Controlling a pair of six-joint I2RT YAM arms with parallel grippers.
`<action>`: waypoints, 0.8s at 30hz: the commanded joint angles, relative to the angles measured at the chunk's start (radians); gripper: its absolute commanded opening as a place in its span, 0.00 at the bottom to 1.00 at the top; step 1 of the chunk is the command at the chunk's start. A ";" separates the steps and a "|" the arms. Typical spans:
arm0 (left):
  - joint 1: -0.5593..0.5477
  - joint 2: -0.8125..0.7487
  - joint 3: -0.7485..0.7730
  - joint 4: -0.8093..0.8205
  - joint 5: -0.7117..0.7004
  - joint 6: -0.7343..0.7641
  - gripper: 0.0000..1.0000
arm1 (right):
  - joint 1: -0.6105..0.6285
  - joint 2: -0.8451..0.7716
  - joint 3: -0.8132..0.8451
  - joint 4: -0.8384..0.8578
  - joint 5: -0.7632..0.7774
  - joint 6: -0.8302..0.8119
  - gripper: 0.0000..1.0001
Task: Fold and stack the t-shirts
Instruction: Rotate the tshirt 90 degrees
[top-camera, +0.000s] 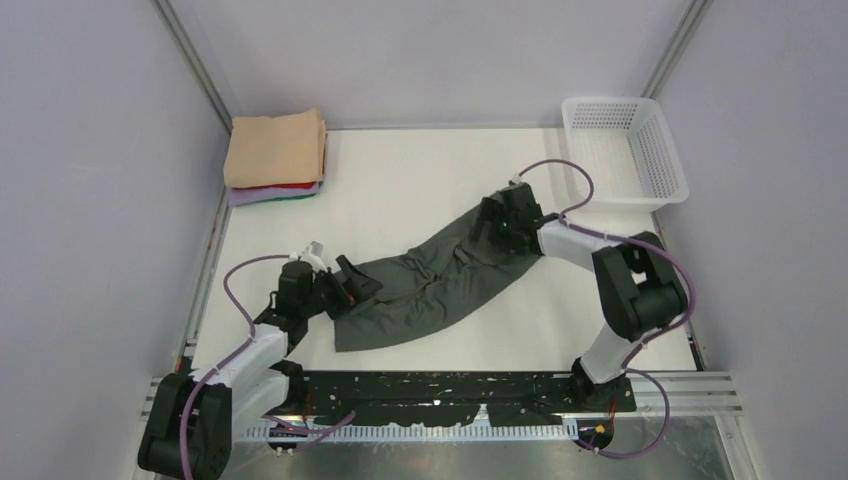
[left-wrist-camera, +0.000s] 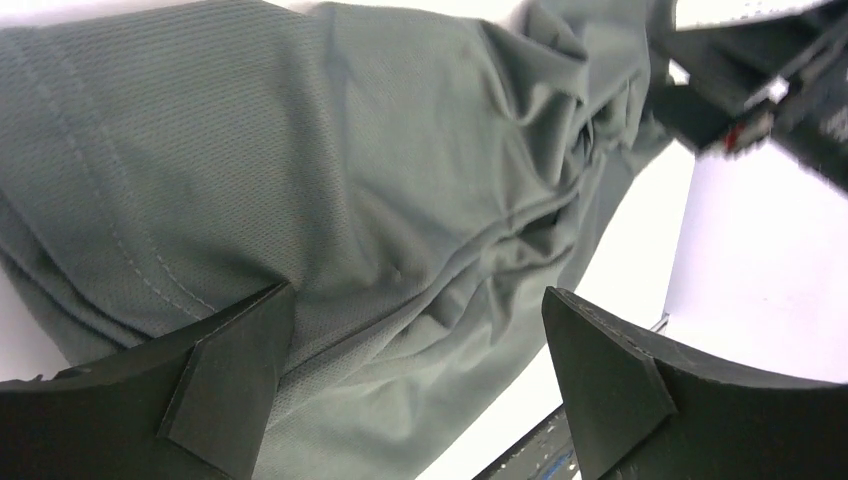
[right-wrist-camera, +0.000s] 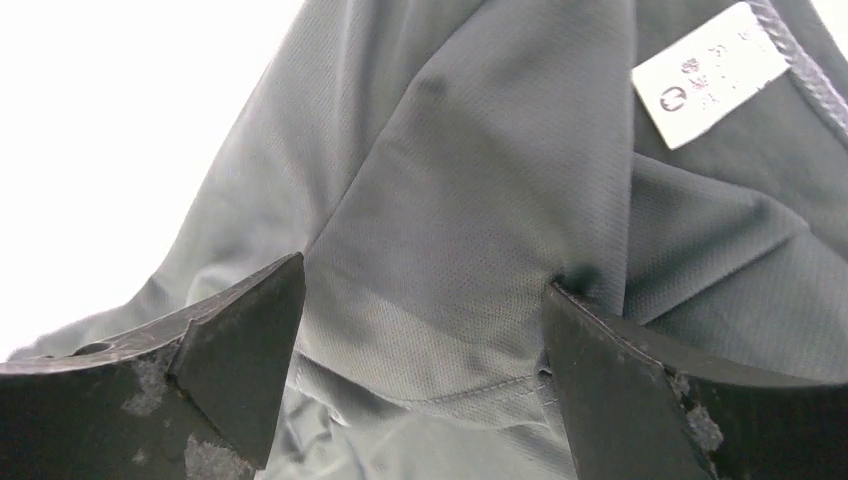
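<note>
A dark charcoal-grey t-shirt (top-camera: 430, 280) lies crumpled and stretched slantwise across the white table, from near left to far right. My left gripper (top-camera: 352, 283) is open at its near-left end; in the left wrist view the cloth (left-wrist-camera: 380, 180) lies between and under the spread fingers (left-wrist-camera: 240, 370). My right gripper (top-camera: 497, 222) is open over the far-right end; the right wrist view shows the cloth (right-wrist-camera: 470, 220) between the spread fingers, with its white neck label (right-wrist-camera: 708, 72) off to the upper right. A folded stack sits at the far left: peach-tan shirt (top-camera: 275, 147) on top, red (top-camera: 295, 187) and lavender (top-camera: 270, 197) edges below.
A white plastic mesh basket (top-camera: 625, 150) stands at the far right corner. Grey walls close in the table on three sides. A black perforated rail (top-camera: 450, 392) runs along the near edge between the arm bases.
</note>
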 joint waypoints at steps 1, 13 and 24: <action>-0.103 -0.038 -0.062 -0.002 -0.106 -0.108 1.00 | -0.014 0.200 0.253 -0.011 0.015 -0.113 0.95; -0.563 -0.009 -0.035 0.172 -0.463 -0.298 1.00 | -0.014 0.656 0.866 -0.204 -0.152 -0.017 0.95; -0.676 0.430 0.136 0.450 -0.286 -0.327 1.00 | -0.014 1.036 1.542 -0.444 -0.233 0.030 0.95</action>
